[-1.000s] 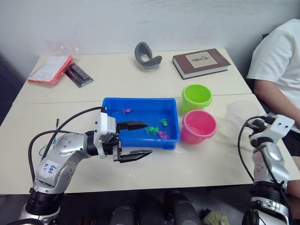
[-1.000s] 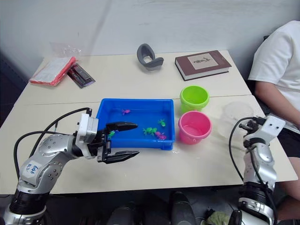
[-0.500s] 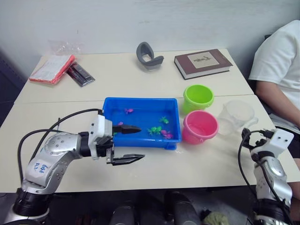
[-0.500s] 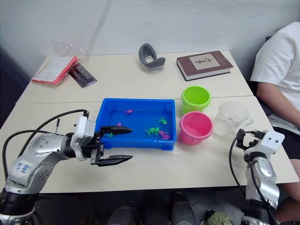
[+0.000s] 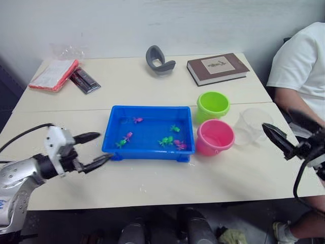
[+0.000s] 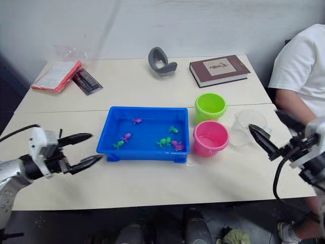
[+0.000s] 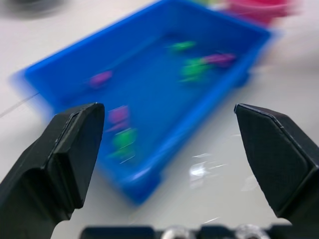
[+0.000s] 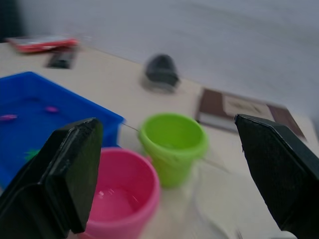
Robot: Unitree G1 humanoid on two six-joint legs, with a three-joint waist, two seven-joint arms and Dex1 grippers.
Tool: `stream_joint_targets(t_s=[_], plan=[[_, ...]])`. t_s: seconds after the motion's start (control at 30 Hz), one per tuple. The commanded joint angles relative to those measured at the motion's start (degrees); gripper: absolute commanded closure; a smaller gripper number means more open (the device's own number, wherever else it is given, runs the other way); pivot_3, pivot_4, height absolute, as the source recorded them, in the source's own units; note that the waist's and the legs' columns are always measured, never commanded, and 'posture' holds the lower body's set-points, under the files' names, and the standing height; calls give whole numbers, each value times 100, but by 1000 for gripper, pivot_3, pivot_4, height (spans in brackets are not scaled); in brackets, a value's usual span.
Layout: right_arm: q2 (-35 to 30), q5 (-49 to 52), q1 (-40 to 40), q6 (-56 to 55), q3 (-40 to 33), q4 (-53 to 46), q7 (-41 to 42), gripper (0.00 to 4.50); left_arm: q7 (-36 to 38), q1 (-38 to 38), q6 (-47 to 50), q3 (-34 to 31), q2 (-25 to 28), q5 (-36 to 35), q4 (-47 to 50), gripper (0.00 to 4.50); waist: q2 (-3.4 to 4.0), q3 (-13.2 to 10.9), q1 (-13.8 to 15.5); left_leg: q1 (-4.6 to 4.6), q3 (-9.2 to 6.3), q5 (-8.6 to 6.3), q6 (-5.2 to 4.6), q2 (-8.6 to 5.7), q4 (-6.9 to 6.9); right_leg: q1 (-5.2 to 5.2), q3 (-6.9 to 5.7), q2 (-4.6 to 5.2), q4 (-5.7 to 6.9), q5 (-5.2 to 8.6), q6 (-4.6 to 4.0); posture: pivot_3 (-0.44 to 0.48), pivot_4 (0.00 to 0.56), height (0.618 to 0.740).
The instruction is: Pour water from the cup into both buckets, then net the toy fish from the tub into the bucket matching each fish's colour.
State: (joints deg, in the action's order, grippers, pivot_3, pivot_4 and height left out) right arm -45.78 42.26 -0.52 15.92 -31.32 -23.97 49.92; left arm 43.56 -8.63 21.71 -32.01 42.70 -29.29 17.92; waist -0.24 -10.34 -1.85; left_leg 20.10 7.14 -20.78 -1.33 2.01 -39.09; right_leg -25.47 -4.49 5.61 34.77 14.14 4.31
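The clear cup [image 5: 252, 123] stands upright on the table just right of the pink bucket [image 5: 215, 137], with the lime green bucket [image 5: 213, 104] behind that. My right gripper [image 6: 263, 120] is open and empty, its fingers pointing at the cup from the right and slightly apart from it. The blue tub [image 5: 152, 108] lies mid-table with several tiny green and pink toy fish [image 5: 165, 140] in it. My left gripper [image 5: 104, 146] hangs open and empty just off the tub's left end. In the right wrist view, both buckets [image 8: 173, 139] lie between the fingers.
A brown book [image 5: 217, 67] and a grey curved object [image 5: 158, 60] lie at the table's back. A red packet [image 5: 53, 75] and black strips [image 5: 84, 80] sit at the back left. A person in a white shirt [image 5: 299, 66] sits at the right.
My right gripper opened, swung round and now points at the cup, which stands free on the table. My left arm drew back leftward, off the tub's front corner.
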Motion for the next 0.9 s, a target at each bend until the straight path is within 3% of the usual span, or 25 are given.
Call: stream_joint_targets(t_s=[0.03, 0.2, 0.33, 0.47, 0.57, 0.67, 0.77, 0.9], plan=[[155, 421, -351, -83, 529, -201, 530, 21, -769, -535, -520, -987, -303, 629, -217, 0, -47, 12, 30, 1, -9, -1, 6, 8, 0, 0, -13, -1, -1, 4, -9, 0, 150, 740], [436, -100, -152, -873, 1336, 205, 1739, 21, -1756, -1712, -118, -1803, -1126, 1054, 71, 0, -64, 21, 121, 15, -10, -18, 26, 18, -1, 2, -48, 18, -27, 9, -18, 0, 150, 740], [525, -291, -214, -1216, 1668, 499, 2193, 21, -2441, -1957, 533, -2323, -1634, 782, 400, 0, -72, 24, 208, 19, -8, -40, -2, 3, -11, 6, -62, 45, -48, 7, -13, 0, 150, 740], [576, -431, -331, -1429, 1885, 782, 2453, 21, -2591, -1961, 1093, -2225, -1741, 554, 878, 0, -75, 26, 216, 16, -17, -46, -16, -14, -11, 11, -69, 74, -49, 3, -6, 0, 150, 740], [610, -534, -409, -1552, 2021, 957, 2581, 21, -2856, -1479, 1850, -1941, -1465, 330, 1236, 0, -72, 24, 232, 13, -22, -51, -3, -17, -11, 11, -71, 78, -34, 3, -6, 0, 150, 740], [632, -565, -486, -1598, 2099, 1038, 2625, 21, -3178, -483, 3137, -1654, -974, -91, 1133, 0, -70, 24, 308, 10, -29, -36, 8, -19, -11, 9, -77, 77, -11, 6, -12, 0, 150, 740], [639, -584, -664, -1477, 2217, 1037, 2521, 21, -3286, 461, 3903, -999, -304, 114, 406, 0, -66, 23, 304, 8, -33, 7, 33, -20, -11, 6, -84, 73, 12, 10, -19, 0, 150, 740], [660, -518, -852, -1220, 2285, 891, 2316, 21, -3430, 1701, 4224, -263, 116, 453, -1046, 0, -61, 21, 243, 5, -24, 10, 40, -20, -9, 1, -124, 65, 24, 11, -21, 0, 150, 740]])
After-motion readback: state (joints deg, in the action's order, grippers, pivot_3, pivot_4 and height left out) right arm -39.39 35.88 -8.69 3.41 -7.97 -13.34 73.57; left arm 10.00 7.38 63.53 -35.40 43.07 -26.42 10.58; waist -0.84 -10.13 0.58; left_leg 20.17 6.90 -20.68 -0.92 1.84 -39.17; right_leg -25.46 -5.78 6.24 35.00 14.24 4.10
